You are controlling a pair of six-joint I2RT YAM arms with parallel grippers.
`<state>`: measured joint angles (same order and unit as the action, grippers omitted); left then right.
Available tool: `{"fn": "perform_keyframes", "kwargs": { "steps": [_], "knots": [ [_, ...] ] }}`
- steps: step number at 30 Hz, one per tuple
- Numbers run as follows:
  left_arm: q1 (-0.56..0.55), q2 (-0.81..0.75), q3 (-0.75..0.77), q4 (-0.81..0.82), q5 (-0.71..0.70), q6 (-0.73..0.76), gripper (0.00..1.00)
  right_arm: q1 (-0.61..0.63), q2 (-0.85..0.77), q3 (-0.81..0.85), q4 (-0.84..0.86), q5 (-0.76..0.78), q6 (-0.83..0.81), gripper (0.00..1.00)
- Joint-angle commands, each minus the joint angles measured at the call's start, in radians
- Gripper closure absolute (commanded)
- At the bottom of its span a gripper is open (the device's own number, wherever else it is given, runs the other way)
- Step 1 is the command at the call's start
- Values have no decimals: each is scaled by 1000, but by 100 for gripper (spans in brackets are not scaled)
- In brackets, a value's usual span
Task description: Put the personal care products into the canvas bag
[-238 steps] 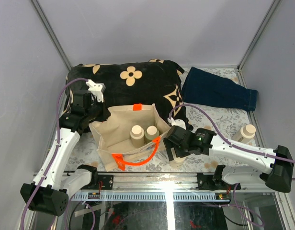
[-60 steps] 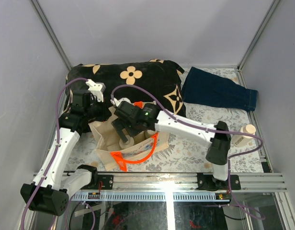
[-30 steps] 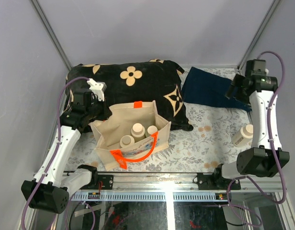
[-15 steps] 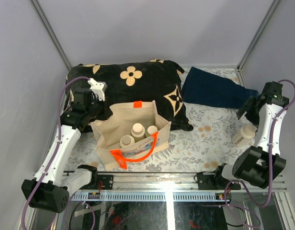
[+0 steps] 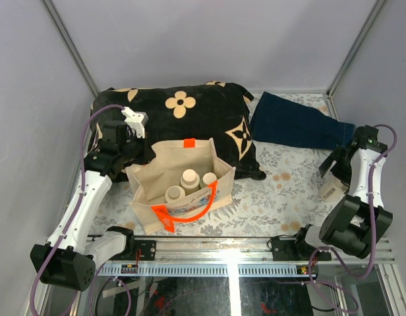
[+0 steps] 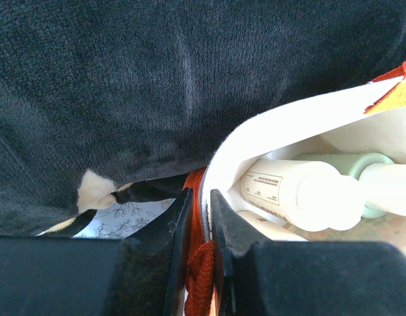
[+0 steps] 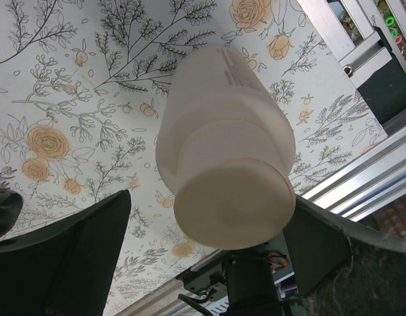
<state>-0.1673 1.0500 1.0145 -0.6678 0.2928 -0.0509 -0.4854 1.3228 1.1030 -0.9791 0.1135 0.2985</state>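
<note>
The canvas bag [image 5: 150,197] stands open at the left front, orange handles on its rim. Three personal care bottles stand inside it: one [image 5: 190,178], one [image 5: 209,179] and one [image 5: 174,194]. My left gripper [image 5: 136,157] is shut on the bag's left rim; in the left wrist view its jaws [image 6: 198,220] pinch the canvas and the orange strap [image 6: 202,276], with bottles [image 6: 295,194] showing inside. The fourth bottle [image 5: 331,191] stands at the far right. My right gripper [image 5: 333,168] is open just above it, fingers either side of its cream cap [image 7: 232,210], not gripping.
A black cushion with tan flowers [image 5: 190,108] lies behind the bag. A folded dark blue cloth [image 5: 298,125] lies at the back right. The metal rail [image 5: 256,251] runs along the near edge, close to the right bottle. Grey walls enclose the table.
The right arm left the third bottle in the bag, swung to the far right and came down over the fourth bottle. The left gripper has kept its hold on the bag's rim.
</note>
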Motion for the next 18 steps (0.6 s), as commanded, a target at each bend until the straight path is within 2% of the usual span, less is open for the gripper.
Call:
{"fn": "perform_keyframes", "kwargs": {
  "steps": [1,5,11,14,17,18],
  "knots": [
    [3,13,-7,27,26,7,86,-5,25,7,54,39,-15,1],
    [3,21,-5,27,25,7,86,-5,52,7,74,41,-14,0],
    [4,23,-7,24,14,8,86,-9,79,-12,96,21,-7,8],
    [3,23,-10,25,14,8,86,-9,93,-4,92,22,-9,18],
    [3,25,-11,26,12,6,86,-9,101,-3,91,21,-10,34],
    [3,25,-11,25,12,8,86,-9,102,-4,92,20,-10,42]
  ]
}}
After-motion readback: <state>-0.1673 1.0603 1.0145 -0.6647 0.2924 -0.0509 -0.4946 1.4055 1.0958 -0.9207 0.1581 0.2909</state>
